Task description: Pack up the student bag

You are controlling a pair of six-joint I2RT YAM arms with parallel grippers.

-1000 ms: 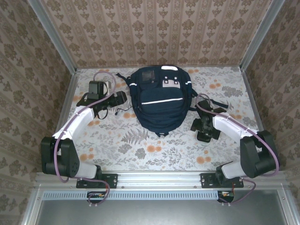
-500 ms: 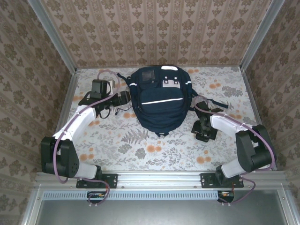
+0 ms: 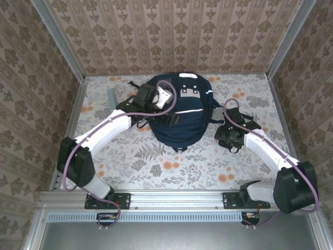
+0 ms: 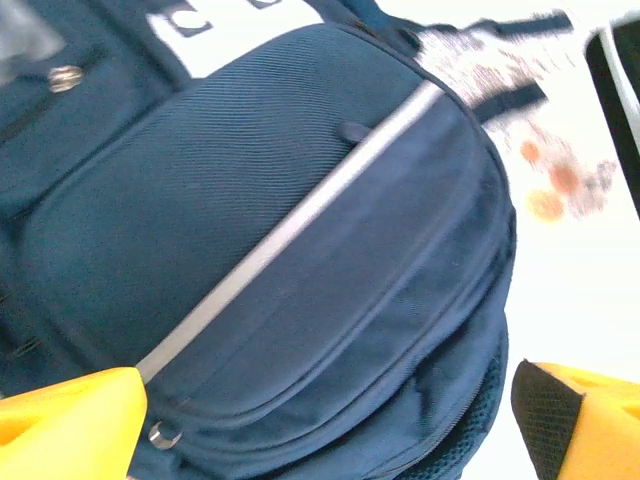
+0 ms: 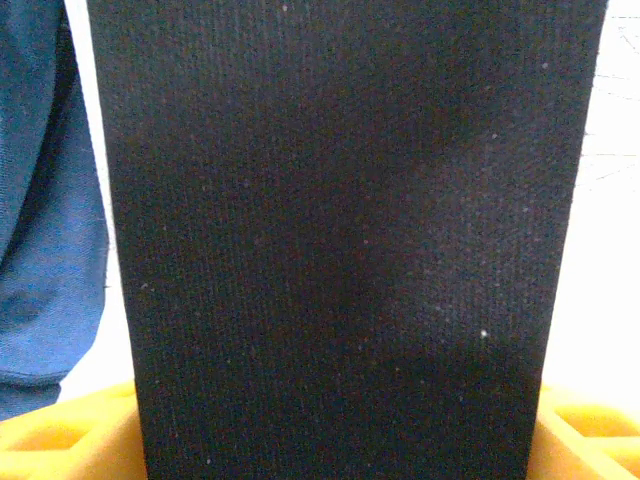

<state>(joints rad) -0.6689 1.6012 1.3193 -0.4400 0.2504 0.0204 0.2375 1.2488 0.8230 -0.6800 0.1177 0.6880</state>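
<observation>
Student bag (image 3: 179, 127) lies mid-bench (image 3: 156, 166), under the wide-open left jaws. Right jaws, just right of it, grip a black case (image 5: 330, 240). Bare bench stretches along the near edge.

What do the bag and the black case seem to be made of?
The bag: woven navy fabric, matte; a fine ribbed weave shows. Its stripe looks like glossy reflective tape. The case: probably black textile, matte, with a finely woven surface.
</observation>
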